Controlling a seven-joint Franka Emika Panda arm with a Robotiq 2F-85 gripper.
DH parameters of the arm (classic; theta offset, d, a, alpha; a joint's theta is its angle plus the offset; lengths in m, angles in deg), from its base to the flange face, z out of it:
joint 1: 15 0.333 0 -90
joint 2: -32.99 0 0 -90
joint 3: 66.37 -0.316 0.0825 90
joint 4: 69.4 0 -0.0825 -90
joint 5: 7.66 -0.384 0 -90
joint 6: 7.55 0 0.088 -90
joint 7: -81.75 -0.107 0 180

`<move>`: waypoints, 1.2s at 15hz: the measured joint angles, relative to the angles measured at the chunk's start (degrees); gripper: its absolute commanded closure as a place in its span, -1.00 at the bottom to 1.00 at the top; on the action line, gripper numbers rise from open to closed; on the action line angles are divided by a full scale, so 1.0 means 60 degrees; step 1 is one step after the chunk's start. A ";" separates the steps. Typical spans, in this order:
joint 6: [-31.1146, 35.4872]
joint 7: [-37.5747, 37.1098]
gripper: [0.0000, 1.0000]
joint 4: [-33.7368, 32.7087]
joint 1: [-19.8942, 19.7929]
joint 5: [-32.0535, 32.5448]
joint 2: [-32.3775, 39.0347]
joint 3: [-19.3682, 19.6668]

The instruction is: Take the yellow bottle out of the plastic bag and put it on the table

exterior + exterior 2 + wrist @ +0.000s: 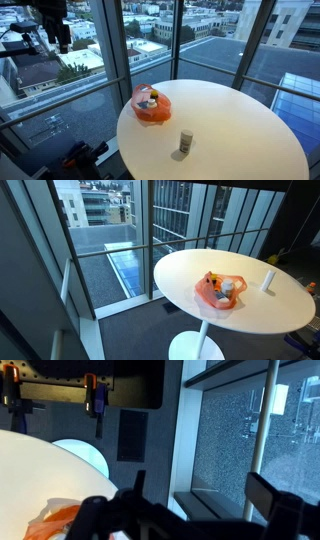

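Observation:
An orange plastic bag (152, 106) lies open on the round white table (230, 120), near the edge by the window; it also shows in an exterior view (219, 292). A small yellow item (153, 99) pokes out of the bag among other contents; I cannot tell whether it is the bottle. My gripper (58, 36) hangs high up, far from the table and well away from the bag. In the wrist view its two dark fingers stand wide apart with nothing between them (200, 485), and the bag's orange edge (60, 520) shows at the lower left.
A small white container (186, 143) stands upright on the table near the bag, also visible in an exterior view (268, 279). Floor-to-ceiling windows with dark frames (112, 50) stand close behind the table. The table has a white pedestal base (196, 346).

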 measured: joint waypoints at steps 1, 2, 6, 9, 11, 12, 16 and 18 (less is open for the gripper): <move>0.0001 0.0000 -1.00 0.0000 0.0000 0.0000 0.0000 0.0000; 0.0001 0.0000 -1.00 0.0000 0.0000 0.0000 0.0000 0.0000; 0.0001 0.0003 -1.00 0.0002 -0.0038 0.0000 0.0003 -0.0026; 0.0030 0.0003 -1.00 -0.0005 -0.0240 0.0007 0.0036 -0.0042; 0.0100 0.0003 -1.00 -0.0036 -0.0426 0.0027 0.0094 -0.0041; 0.0168 0.0002 -1.00 -0.0072 -0.0532 0.0059 0.0149 -0.0042; 0.0580 -0.0002 -1.00 -0.0381 -0.0923 0.0315 0.0589 -0.0042; 0.0785 -0.0013 -1.00 -0.0643 -0.1115 0.0596 0.0920 -0.0042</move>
